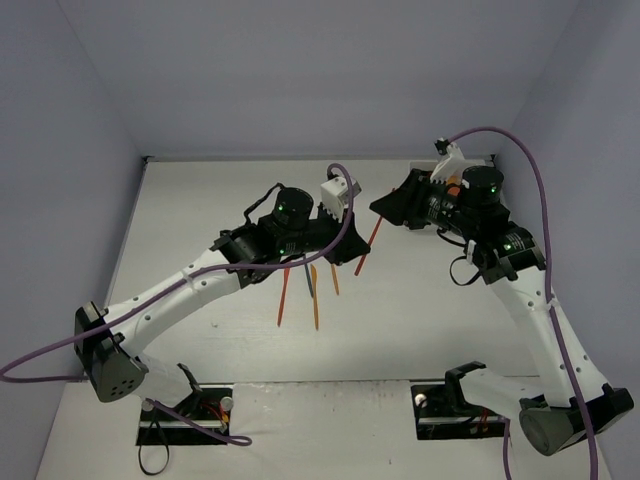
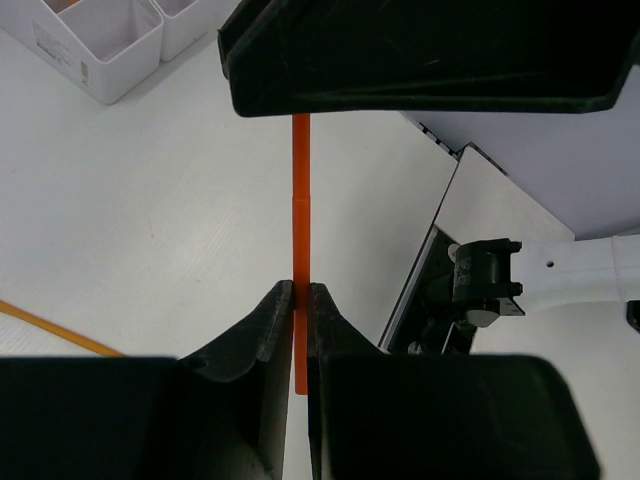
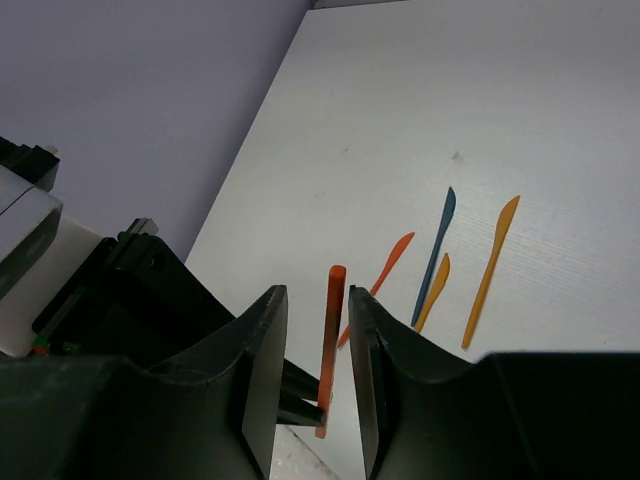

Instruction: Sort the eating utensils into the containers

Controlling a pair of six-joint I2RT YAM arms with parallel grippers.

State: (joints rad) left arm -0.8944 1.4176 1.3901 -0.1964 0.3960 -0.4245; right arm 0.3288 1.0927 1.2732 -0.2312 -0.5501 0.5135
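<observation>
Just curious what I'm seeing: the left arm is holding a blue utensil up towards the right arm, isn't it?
Not blue: the utensil pinched in the left gripper is orange-red, as the left wrist view shows. It is indeed held towards the right gripper.

White left arm [image 1: 180, 290] and right arm [image 1: 537, 315], black joints [image 1: 110, 362], looping purple cables [image 1: 545, 230], small green lights [image 1: 283, 209]

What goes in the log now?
left gripper: shut on red utensil | right gripper: open around its far end | phase: likely handover
</observation>
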